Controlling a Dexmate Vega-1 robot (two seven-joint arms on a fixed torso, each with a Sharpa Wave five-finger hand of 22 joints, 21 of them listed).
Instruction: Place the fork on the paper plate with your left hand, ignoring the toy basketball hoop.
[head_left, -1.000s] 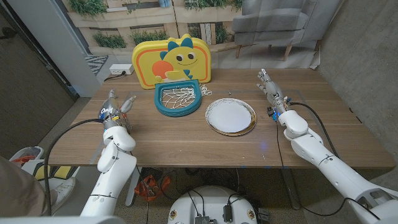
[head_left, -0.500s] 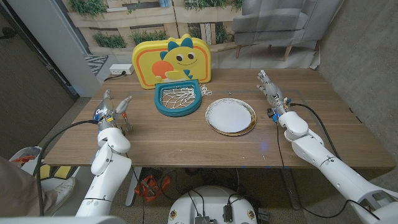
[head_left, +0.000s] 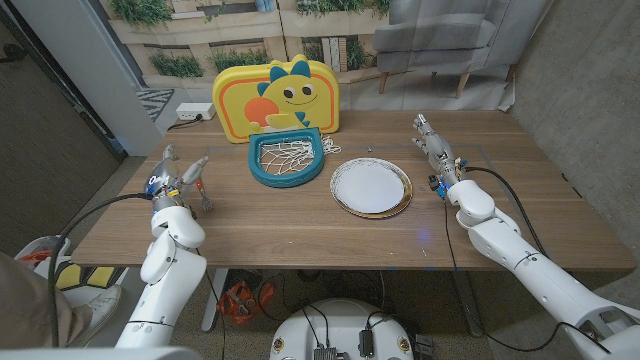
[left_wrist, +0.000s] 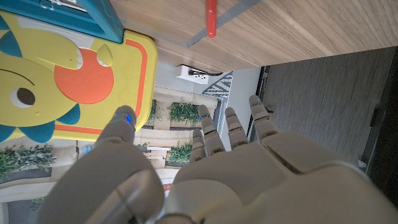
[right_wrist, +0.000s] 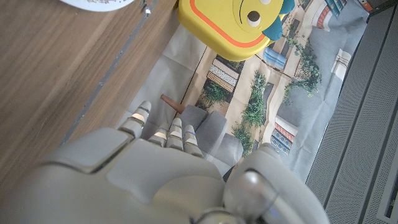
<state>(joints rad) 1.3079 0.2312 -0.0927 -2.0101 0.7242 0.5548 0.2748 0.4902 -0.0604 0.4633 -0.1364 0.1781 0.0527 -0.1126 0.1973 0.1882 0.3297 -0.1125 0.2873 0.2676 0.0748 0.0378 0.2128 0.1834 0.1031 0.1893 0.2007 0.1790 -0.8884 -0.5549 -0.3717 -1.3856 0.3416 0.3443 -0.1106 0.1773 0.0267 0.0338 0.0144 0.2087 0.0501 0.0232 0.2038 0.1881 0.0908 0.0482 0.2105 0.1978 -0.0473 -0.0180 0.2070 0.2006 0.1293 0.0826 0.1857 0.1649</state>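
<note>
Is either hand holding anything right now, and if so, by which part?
Nothing is held. The left hand is open near the table's left edge, and the right hand is open beside the paper plate.

White rounded arm shells, black cables, grey hands.

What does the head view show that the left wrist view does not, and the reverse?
Head view adds the plate and the right hand. Left wrist view adds a closer look at the red handle on the table, perhaps the fork's. Both share the hoop, the left hand and the table.
</note>
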